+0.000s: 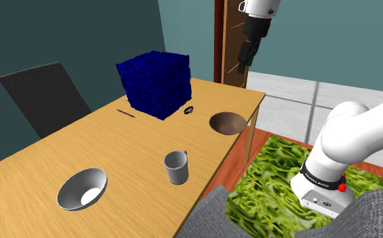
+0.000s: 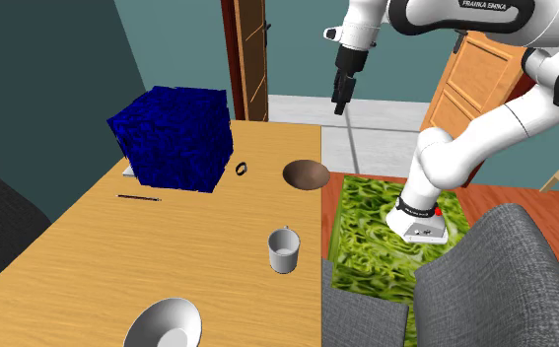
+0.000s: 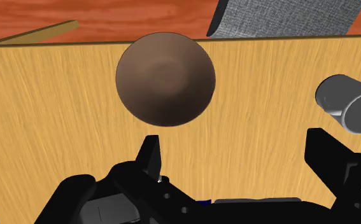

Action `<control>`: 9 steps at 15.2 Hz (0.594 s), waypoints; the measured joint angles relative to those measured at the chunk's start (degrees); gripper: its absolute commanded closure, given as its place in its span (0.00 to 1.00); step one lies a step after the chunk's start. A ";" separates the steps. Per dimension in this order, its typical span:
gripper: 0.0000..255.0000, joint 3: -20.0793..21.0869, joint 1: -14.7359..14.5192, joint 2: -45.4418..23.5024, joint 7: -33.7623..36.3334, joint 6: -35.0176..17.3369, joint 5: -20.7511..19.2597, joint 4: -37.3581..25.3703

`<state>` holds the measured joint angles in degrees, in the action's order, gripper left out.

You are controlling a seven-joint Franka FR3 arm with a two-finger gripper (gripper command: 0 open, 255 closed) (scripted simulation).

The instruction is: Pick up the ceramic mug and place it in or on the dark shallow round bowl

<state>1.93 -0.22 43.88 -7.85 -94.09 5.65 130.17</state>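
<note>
A grey mug (image 1: 176, 166) (image 2: 284, 248) stands upright on the wooden table, handle toward the brown bowl. The dark brown shallow bowl (image 1: 227, 122) (image 2: 306, 174) lies near the table's edge by the stand, apart from the mug. My black gripper (image 1: 246, 59) (image 2: 342, 99) hangs high over that end of the table, well above the bowl. In the wrist view the gripper (image 3: 236, 153) is open, its fingers (image 3: 150, 156) wide apart with nothing between them. The bowl (image 3: 166, 78) lies beyond them and the mug (image 3: 351, 104) off to one side.
A big dark blue cube (image 1: 155, 84) (image 2: 174, 138) stands behind the bowl, with a small black ring (image 1: 189, 109) and a thin pen (image 1: 125, 113) beside it. A light grey bowl (image 1: 82, 188) sits at the table's near end. A grey chair (image 2: 464, 286) flanks the green-patterned stand (image 1: 277, 182).
</note>
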 measured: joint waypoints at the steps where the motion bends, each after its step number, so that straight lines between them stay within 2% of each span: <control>1: 0.00 0.00 0.00 0.00 0.00 0.00 0.00 0.00; 9: 0.00 9.05 -1.97 -4.65 8.64 -6.68 2.92 2.64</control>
<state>10.99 -2.19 39.23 0.79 -100.77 8.57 132.81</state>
